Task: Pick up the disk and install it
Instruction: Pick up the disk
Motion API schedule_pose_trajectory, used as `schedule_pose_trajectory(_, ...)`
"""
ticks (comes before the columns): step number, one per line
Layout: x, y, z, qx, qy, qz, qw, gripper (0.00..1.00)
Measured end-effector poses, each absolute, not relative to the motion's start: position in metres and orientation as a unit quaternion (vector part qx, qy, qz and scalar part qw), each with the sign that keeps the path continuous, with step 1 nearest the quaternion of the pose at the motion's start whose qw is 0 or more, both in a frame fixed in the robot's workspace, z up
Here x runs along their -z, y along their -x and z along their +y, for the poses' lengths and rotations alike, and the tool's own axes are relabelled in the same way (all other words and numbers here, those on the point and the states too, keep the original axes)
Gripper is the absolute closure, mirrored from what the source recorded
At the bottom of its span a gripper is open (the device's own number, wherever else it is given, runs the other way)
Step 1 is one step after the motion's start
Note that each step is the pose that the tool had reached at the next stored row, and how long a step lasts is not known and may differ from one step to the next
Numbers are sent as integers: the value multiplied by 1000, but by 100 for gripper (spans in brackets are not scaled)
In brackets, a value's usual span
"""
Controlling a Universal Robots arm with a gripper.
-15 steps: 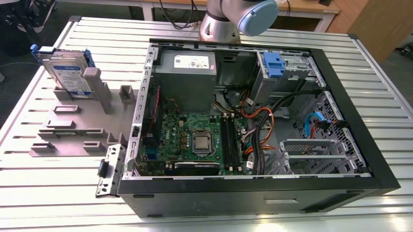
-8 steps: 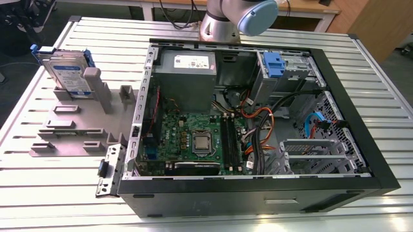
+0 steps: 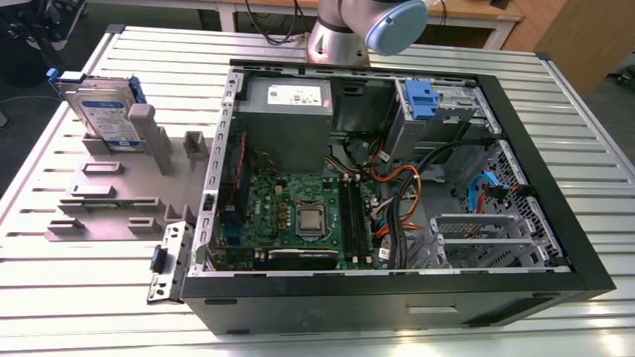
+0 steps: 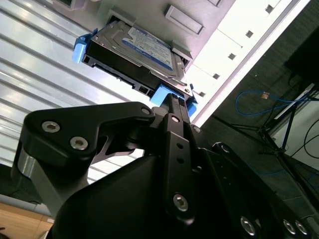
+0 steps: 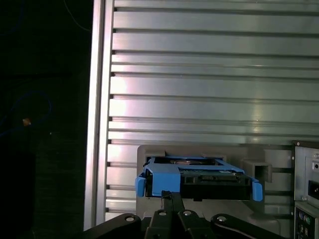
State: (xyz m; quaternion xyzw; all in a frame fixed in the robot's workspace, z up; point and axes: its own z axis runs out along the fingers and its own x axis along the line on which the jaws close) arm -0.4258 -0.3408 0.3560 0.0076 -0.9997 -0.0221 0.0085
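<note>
1 flat silver hard disk (image 3: 100, 111) in a bright blue plastic carrier, standing on edge in a grey plastic rack (image 3: 109, 195) on the ribbed metal table (image 3: 79, 297). Judged stiff, weighty and shock-sensitive; best held by the carrier's blue edges. My jaws look pressed together, empty.

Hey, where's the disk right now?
The disk stands on edge in the grey holder at the exterior view's left, beside the open computer case.
</note>
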Motion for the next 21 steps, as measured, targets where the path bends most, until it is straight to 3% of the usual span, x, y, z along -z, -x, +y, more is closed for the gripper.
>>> schedule_pose_trajectory(21, -356, 426, -341, 22, -13, -1000, 9, 89)
